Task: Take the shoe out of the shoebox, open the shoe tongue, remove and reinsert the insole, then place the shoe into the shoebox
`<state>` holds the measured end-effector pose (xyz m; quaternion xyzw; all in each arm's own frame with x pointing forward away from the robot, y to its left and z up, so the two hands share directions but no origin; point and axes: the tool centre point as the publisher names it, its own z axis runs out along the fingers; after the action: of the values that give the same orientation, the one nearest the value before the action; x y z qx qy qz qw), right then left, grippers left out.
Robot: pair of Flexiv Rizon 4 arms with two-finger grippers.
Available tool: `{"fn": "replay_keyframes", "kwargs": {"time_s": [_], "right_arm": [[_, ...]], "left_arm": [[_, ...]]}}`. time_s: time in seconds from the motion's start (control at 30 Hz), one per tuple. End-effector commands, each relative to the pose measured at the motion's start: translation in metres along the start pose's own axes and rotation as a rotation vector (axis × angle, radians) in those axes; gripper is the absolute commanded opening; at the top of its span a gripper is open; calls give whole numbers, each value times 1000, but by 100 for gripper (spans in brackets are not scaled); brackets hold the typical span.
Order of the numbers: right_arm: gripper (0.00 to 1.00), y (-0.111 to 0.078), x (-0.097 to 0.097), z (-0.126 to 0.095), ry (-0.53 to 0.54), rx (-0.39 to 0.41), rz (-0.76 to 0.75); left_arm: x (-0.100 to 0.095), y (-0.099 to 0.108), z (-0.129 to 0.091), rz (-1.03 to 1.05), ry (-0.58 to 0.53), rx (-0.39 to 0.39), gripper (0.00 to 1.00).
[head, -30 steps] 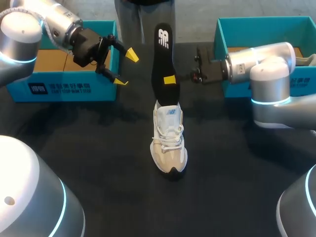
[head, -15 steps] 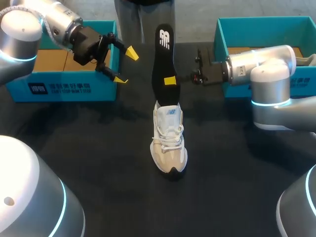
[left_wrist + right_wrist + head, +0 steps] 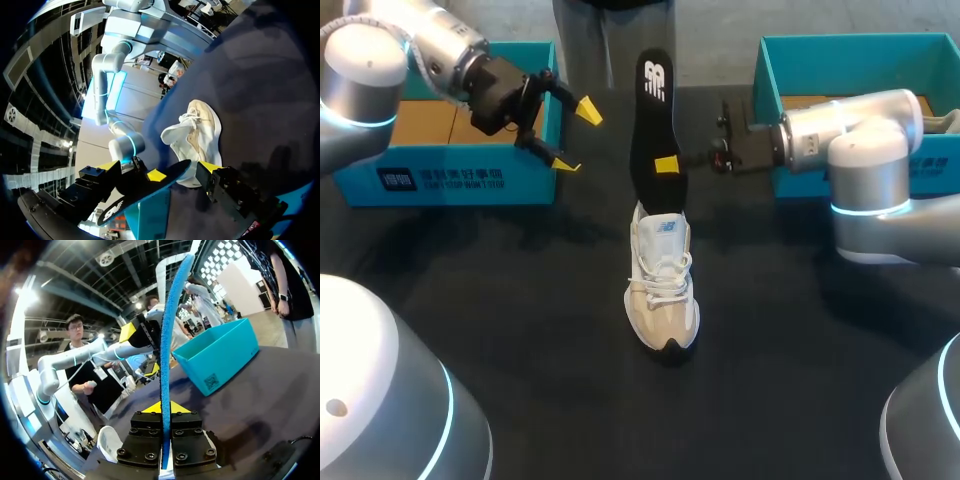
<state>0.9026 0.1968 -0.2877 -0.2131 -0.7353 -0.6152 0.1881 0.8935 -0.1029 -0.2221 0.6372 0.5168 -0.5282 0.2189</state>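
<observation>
**Now: insole clamped upright behind the sneaker**

Closest to you, a beige and white lace-up sneaker [image 3: 662,285] sits flat on the black table [image 3: 520,330], toe pointing your way and heel away, roughly midway between your two arms.

Just behind the sneaker's heel, a long black foam insole with a white logo [image 3: 653,120] stands nearly upright. In the head view its lower end meets the sneaker's collar; you cannot tell from these views whether it sits inside the sneaker.

Your right gripper [image 3: 665,163] comes in from the sneaker's right side and pinches the insole low down, just above the collar. The right wrist view shows the insole edge-on, with its blue underside, and both yellow-tipped fingers pressed flat against it from opposite sides.

Your left gripper [image 3: 575,135] hangs above the table, behind and to the left of the sneaker. Its fingers are spread wide and hold nothing. It is near the insole but apart from it.

Farthest back, one teal cardboard shoebox [image 3: 440,170] stands well to the left of the sneaker, behind the left gripper. A second teal cardboard shoebox [image 3: 850,60] stands well to the sneaker's right, behind your right arm.
</observation>
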Motion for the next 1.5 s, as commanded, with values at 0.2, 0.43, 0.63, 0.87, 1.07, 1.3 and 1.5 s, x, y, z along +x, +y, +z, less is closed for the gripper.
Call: {"fn": "replay_keyframes", "kwargs": {"time_s": [0.2,0.43,0.63,0.87,1.07,1.3,1.5], "right_arm": [[0,-6,2,2,-11,3,-11],[0,-12,1,6,-17,4,-13],[0,-18,1,9,-25,9,-15],[0,-24,1,12,-30,12,-19],[0,-28,2,13,-32,15,-16],[0,-31,3,12,-33,17,-5],[0,-36,3,13,-33,20,5]], "left_arm": [[3,3,4,-4,3,-8,100],[6,3,10,-7,2,-9,100],[11,4,16,-9,1,-16,100],[15,10,23,-1,4,-43,100],[15,16,27,-2,-5,-54,100],[15,22,31,-1,1,-32,100],[18,27,32,-6,9,-20,100]]}}
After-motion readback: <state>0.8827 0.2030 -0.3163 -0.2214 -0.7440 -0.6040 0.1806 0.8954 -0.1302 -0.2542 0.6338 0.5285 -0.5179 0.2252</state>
